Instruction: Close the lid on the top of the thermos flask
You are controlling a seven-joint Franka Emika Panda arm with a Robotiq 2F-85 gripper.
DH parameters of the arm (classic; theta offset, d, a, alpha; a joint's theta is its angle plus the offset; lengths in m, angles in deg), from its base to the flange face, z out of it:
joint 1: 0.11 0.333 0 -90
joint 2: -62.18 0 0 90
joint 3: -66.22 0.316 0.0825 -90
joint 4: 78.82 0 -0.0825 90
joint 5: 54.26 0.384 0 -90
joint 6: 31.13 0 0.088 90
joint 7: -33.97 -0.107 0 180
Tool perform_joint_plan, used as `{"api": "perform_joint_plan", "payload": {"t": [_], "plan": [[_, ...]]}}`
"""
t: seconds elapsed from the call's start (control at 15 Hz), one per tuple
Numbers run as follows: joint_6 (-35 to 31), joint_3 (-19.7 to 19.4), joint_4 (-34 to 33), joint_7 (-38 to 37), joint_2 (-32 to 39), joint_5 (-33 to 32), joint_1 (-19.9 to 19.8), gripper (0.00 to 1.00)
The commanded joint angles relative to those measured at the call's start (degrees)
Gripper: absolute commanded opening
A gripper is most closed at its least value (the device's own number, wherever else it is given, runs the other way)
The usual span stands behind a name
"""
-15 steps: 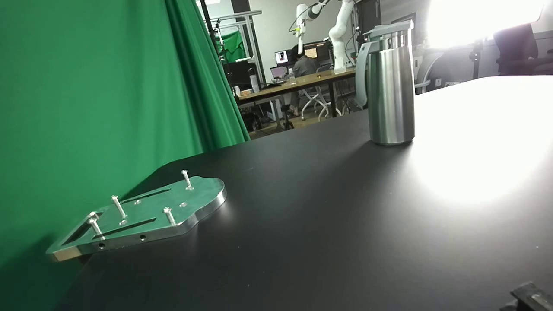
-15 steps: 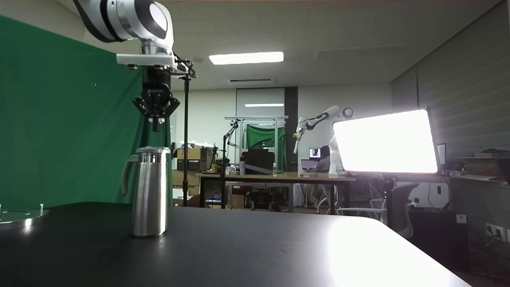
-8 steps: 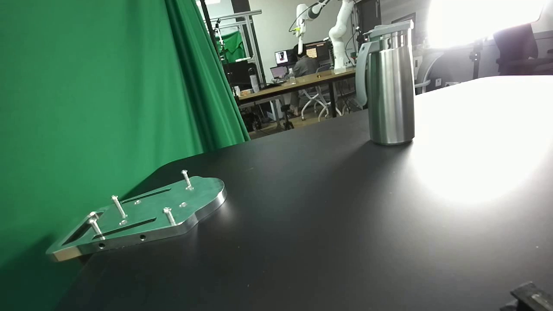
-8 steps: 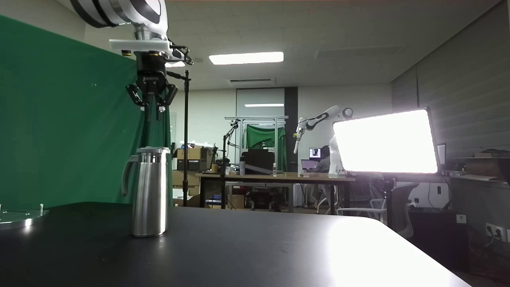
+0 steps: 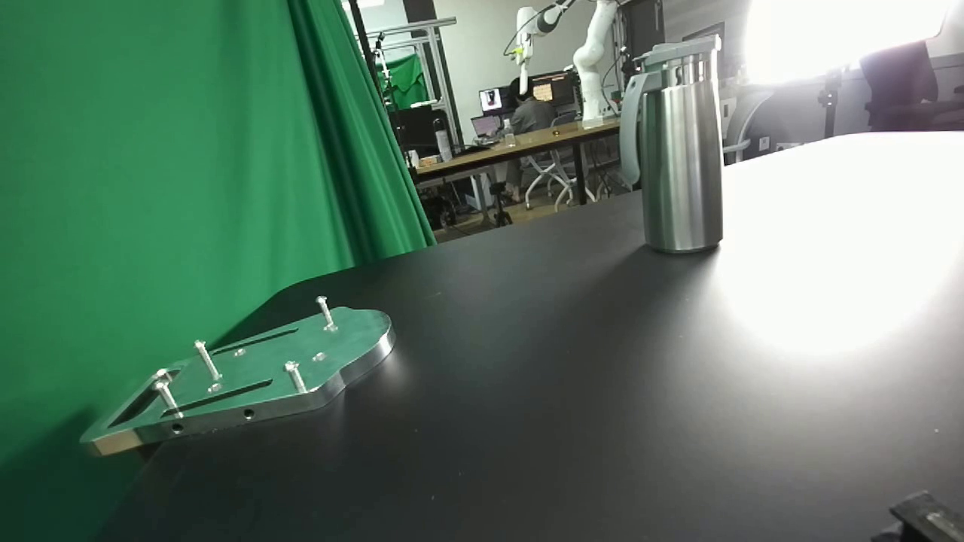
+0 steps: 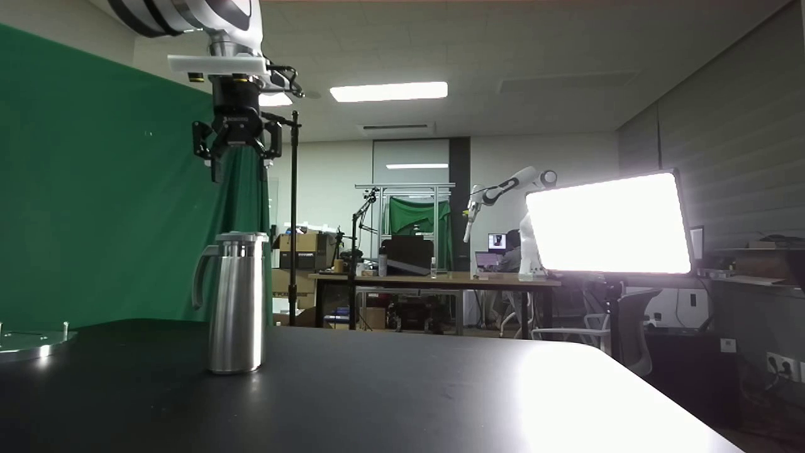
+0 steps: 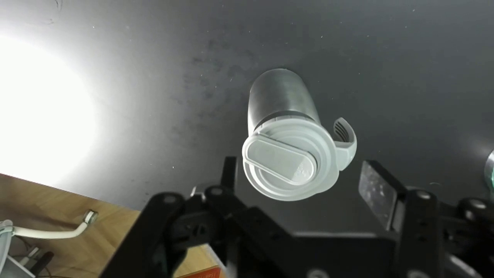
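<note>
The thermos flask (image 5: 681, 165) is a tall brushed-steel cylinder with a grey handle, standing upright on the black table. In an exterior view the flask (image 6: 238, 314) stands below my gripper (image 6: 241, 171), with a clear gap between fingertips and flask top. The grey lid (image 7: 281, 160) sits on the flask's mouth, and its long rounded flap looks flat across the top in the wrist view. In both exterior views the lid (image 5: 678, 51) appears level. My fingers (image 7: 376, 185) are spread wide, one on each side of the lid in the wrist picture, holding nothing.
A shiny flat plate with upright pegs (image 5: 263, 369) lies at the table edge beside the green curtain (image 5: 188, 150). A bright lamp panel (image 6: 610, 223) glares onto the table (image 6: 402, 390). Some dark piece (image 5: 930, 516) pokes in at a lower corner.
My gripper has gone from shut to wide apart. It has risen and shifted a little left in an exterior view. Flask and lid have stayed put.
</note>
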Motion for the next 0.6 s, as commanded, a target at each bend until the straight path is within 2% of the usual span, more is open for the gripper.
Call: {"api": "perform_joint_plan", "payload": {"t": [0.0, 0.07, 0.13, 0.53], "plan": [[1.1, -0.4, 1.2, -0.2, -2.0, 0.3, -0.1, 1.0], [0.1, -0.2, 0.3, 0.0, -0.3, 0.0, 0.1, 0.96], [0.2, -0.2, 0.4, 0.0, -0.4, 0.0, 0.1, 1.0], [0.5, -0.3, 0.5, 0.0, -0.6, 0.0, 0.1, 1.0]]}}
